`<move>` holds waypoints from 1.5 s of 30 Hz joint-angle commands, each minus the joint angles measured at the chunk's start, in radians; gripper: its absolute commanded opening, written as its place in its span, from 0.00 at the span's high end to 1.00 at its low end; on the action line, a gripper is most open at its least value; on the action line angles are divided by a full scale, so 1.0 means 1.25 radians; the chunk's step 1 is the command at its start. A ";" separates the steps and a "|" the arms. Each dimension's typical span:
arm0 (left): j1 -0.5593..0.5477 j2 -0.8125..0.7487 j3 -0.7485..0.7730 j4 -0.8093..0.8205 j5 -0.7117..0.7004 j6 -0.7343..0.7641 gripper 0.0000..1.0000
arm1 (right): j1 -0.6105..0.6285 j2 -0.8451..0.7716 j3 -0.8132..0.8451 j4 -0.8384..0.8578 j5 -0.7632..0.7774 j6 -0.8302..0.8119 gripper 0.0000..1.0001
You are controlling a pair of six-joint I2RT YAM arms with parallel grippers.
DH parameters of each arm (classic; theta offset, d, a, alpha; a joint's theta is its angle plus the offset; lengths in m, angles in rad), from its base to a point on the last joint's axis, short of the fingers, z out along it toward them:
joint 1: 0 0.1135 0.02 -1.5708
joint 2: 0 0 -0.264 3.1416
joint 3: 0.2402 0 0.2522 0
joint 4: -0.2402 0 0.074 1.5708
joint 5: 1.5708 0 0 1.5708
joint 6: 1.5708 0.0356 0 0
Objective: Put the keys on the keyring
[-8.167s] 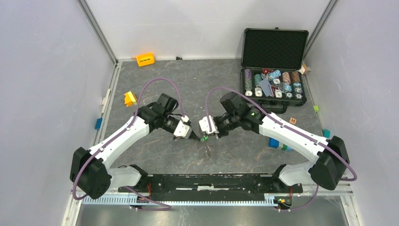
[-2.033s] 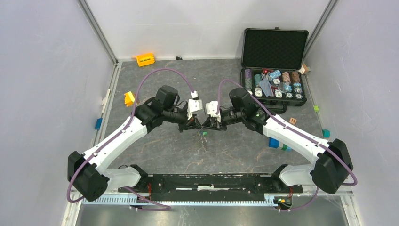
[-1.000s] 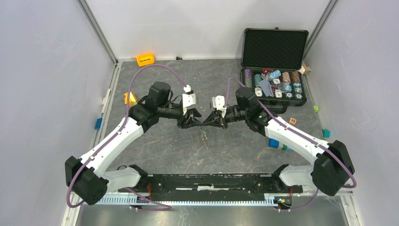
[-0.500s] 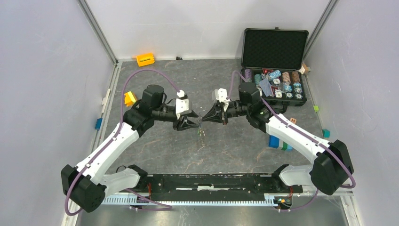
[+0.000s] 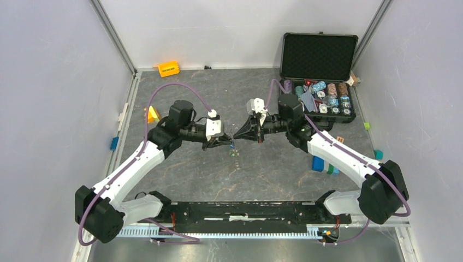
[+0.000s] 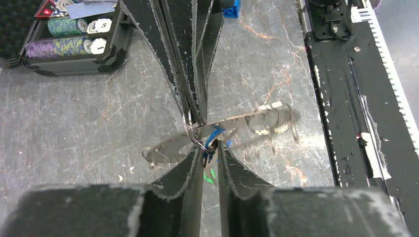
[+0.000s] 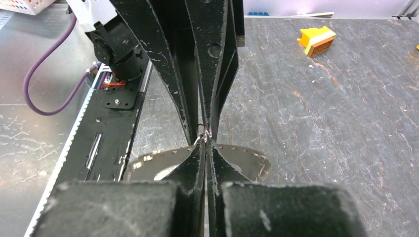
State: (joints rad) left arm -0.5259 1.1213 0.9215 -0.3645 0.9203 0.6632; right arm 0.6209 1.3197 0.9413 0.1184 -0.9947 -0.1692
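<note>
Both grippers meet in the air above the table's middle. My right gripper [image 5: 236, 135] is shut on the thin wire loop of the keyring [image 6: 168, 148], a flat grey metal piece with a round hole that hangs blurred under the fingertips; its dotted rim [image 7: 242, 158] shows in the right wrist view. My left gripper [image 6: 210, 145] faces it with jaws drawn narrow on the blue key [image 6: 212, 144]. The green key [image 6: 209, 176] hangs just below. From above, the keys [image 5: 233, 153] dangle under the two grippers.
An open black case [image 5: 318, 71] with poker chips stands at the back right. An orange block [image 5: 168, 69] lies at the back wall, a yellow one [image 5: 150, 113] at the left, blue and green blocks [image 5: 322, 165] at the right. The black base rail [image 5: 245, 210] runs along the front.
Both grippers have drifted toward the back with the keyring and keys. My left gripper backed off a little to the left, came in again and narrowed its jaws around the blue key.
</note>
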 commanded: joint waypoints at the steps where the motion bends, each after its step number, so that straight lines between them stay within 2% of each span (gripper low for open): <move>1: -0.010 0.004 -0.002 0.044 0.014 0.016 0.80 | -0.004 -0.003 0.007 0.083 -0.012 0.042 1.00; 7: -0.027 0.006 -0.014 0.075 -0.003 -0.021 0.88 | -0.006 -0.007 -0.010 0.107 0.021 0.064 1.00; 19: -0.051 0.018 -0.052 0.224 -0.098 -0.128 0.87 | -0.008 0.000 -0.075 0.233 0.027 0.167 1.00; 22: -0.063 0.029 -0.060 0.249 -0.098 -0.139 0.83 | -0.009 0.008 -0.095 0.287 0.019 0.205 1.00; 26: -0.078 0.043 -0.060 0.251 -0.094 -0.143 0.71 | -0.008 0.012 -0.111 0.323 0.014 0.227 1.00; 31: -0.076 0.011 -0.047 0.182 -0.145 -0.095 0.56 | -0.014 -0.007 -0.105 0.246 0.032 0.153 1.00; 35: -0.075 -0.023 -0.017 0.083 -0.189 -0.038 0.48 | -0.019 -0.019 -0.099 0.196 0.041 0.095 1.00; 40: -0.074 -0.041 0.029 -0.047 -0.170 0.022 0.42 | -0.021 -0.024 -0.090 0.157 0.025 0.050 1.00; 45: -0.074 -0.028 0.061 -0.064 -0.135 0.003 0.44 | -0.021 -0.023 -0.081 0.132 -0.004 0.017 1.00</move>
State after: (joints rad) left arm -0.6147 1.0855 0.9398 -0.3851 0.7109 0.6319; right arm 0.5991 1.3251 0.7986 0.2878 -0.9642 -0.0883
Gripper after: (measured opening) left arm 0.575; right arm 0.004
